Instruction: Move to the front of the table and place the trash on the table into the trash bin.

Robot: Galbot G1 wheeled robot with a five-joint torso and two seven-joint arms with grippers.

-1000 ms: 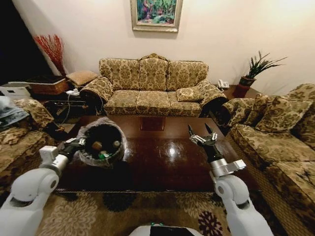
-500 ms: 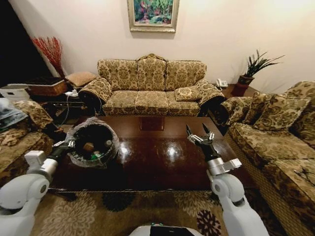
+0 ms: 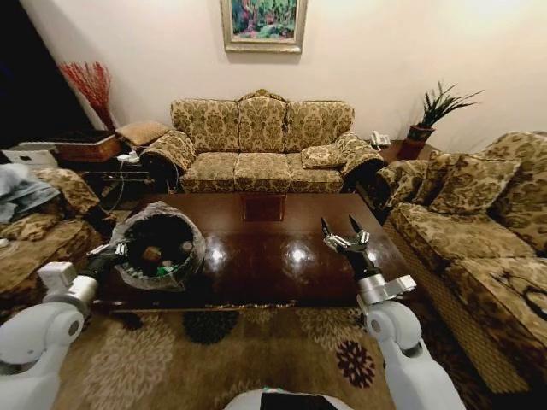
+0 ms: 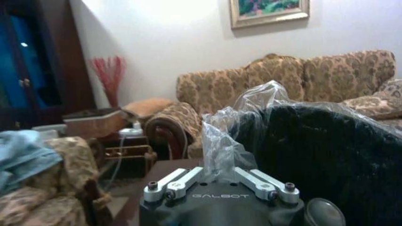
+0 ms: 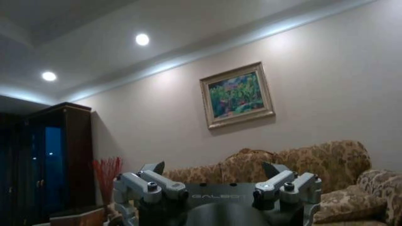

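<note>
the trash bin [image 3: 159, 246] is held over the table [image 3: 273, 256].
left gripper [image 3: 118, 250] pinches its bag rim; trash [image 3: 154, 254] lies inside. right gripper [image 3: 339, 232] hangs with fingers spread.

- My left hand [image 3: 115, 250] grips the near-left rim of the trash bin [image 3: 158, 248], which sits at the table's [image 3: 282, 256] left end.
- The trash [image 3: 162, 260] lies inside the bin, just right of that hand.
- My right hand [image 3: 343, 237] hangs splayed over the table's right part, well apart from the bin.
- A sofa [image 3: 261, 149] stands beyond both hands, behind the table.
</note>
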